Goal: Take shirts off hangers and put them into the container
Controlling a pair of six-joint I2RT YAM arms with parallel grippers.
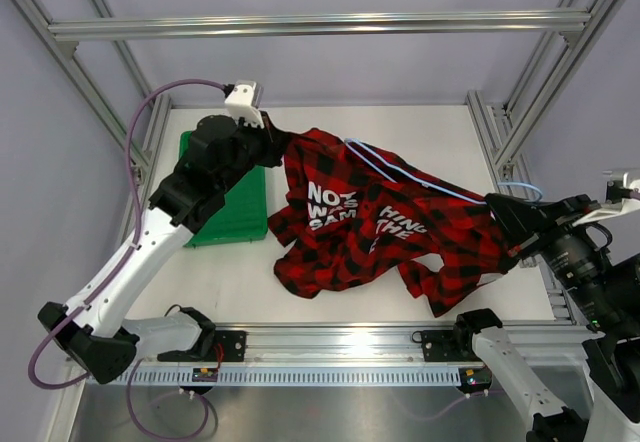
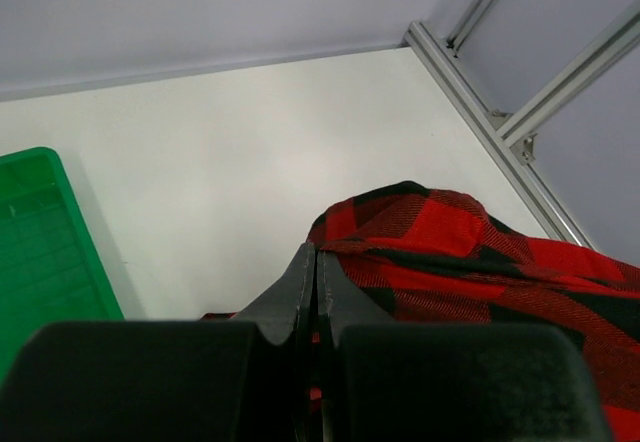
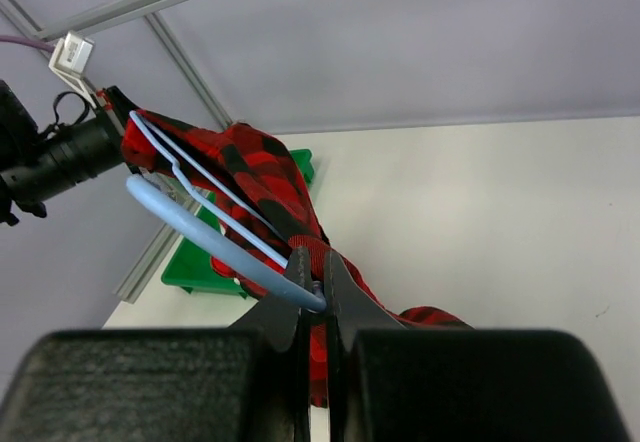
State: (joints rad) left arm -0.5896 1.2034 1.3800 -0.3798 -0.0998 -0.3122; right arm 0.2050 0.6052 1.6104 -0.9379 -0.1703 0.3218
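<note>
Plaid shirt [image 1: 370, 227], mid-frame — I see left fingers [image 2: 290, 292] clamped on its upper-left edge, right fingers [image 3: 350, 297] clamped on wire hanger [image 3: 205, 234].

A white table [image 1: 420, 132], edged by aluminium rails [image 1: 500, 142], carries two things. A bright green tray [image 1: 240, 217] sits flat near its left edge. Just right of it, the lower folds of a red-and-black plaid shirt [image 1: 350, 252] with white lettering spread in a crumpled heap across the table's middle, reaching toward the right side.
</note>
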